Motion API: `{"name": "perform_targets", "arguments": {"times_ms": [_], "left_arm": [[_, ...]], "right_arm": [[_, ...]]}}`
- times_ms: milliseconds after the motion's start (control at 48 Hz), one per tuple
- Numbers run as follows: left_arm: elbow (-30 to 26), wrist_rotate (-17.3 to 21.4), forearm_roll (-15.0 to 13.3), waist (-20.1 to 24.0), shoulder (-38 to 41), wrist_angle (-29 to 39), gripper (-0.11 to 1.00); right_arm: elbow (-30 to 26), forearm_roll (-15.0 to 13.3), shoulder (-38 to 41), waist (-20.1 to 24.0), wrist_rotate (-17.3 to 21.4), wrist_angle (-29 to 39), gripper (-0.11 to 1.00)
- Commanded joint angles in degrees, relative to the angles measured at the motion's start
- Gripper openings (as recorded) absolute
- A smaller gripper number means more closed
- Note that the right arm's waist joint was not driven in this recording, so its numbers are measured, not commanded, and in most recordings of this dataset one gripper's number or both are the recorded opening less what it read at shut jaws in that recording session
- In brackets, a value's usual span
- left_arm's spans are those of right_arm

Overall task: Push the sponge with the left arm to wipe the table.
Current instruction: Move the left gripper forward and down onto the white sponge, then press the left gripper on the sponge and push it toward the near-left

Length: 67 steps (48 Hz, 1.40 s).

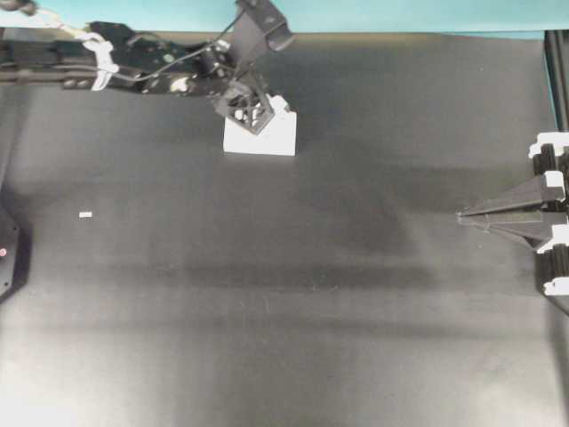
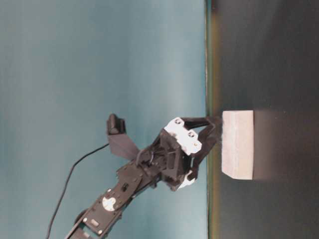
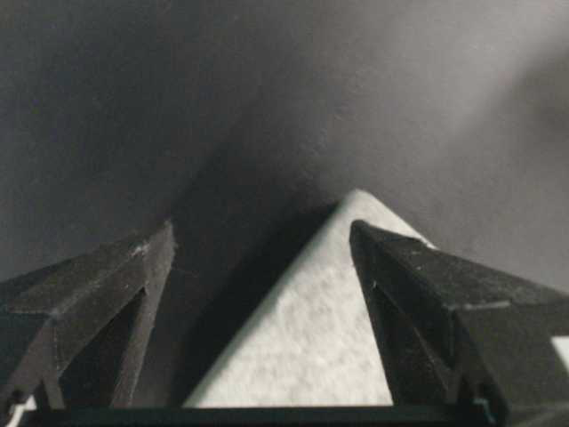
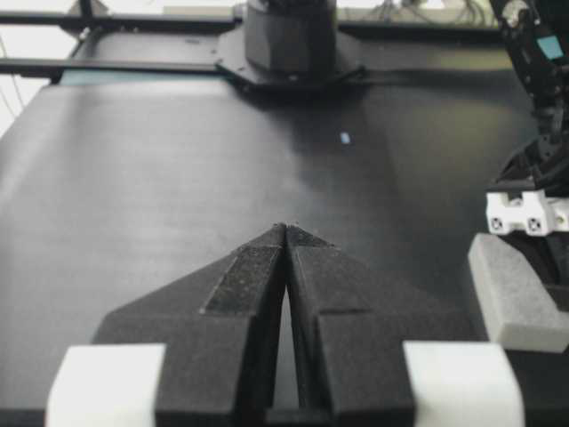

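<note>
The white brick-shaped sponge lies flat on the black table near its far edge. My left gripper hangs over the sponge's far left corner, open, tips down at its top face. In the left wrist view the fingers spread wide: the right finger lies over the sponge, and the left finger stands off it above bare table. From table level the left gripper meets the sponge. My right gripper rests shut and empty at the right edge, seen as the right gripper with the sponge far to its right.
A tiny white speck lies on the left part of the table. A teal strip runs along the far edge. A black arm base sits at the left edge. It stands across from the right gripper.
</note>
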Motion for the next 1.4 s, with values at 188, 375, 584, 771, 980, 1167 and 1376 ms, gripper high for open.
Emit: {"name": "perform_targets", "arguments": {"times_ms": [188,375,584,771,980,1167,1376], "left_arm": [[-0.3,-2.4,0.2,-0.3,0.1,4.9,0.70],[0.4,-4.0,0.2,-0.6,-0.1,7.4,0.43],[1.4,-4.4,0.2,-1.7,-0.7,8.5,0.02],[4.4,-5.8,0.2,-4.7,-2.4,8.5,0.00],[9.0,-9.1,0.2,-7.1,-5.7,8.5,0.00],[13.4,-12.1,0.2,-10.0,-9.8,8.3,0.00],[18.9,-15.7,0.2,-15.3,-13.8,5.0,0.00]], "right_arm": [[-0.2,0.2,0.1,0.0,0.4,-0.4,-0.01],[0.2,0.2,-0.4,0.0,0.3,-0.5,-0.01],[0.5,0.1,-1.3,0.0,0.2,-0.5,-0.01],[0.6,0.1,-2.5,0.0,-0.3,-0.3,-0.01],[1.1,0.2,-2.8,0.0,-0.4,-0.3,-0.01],[1.1,0.2,-2.8,0.0,-0.4,-0.3,-0.01],[1.1,0.2,-2.8,0.0,-0.4,-0.3,-0.01]]}}
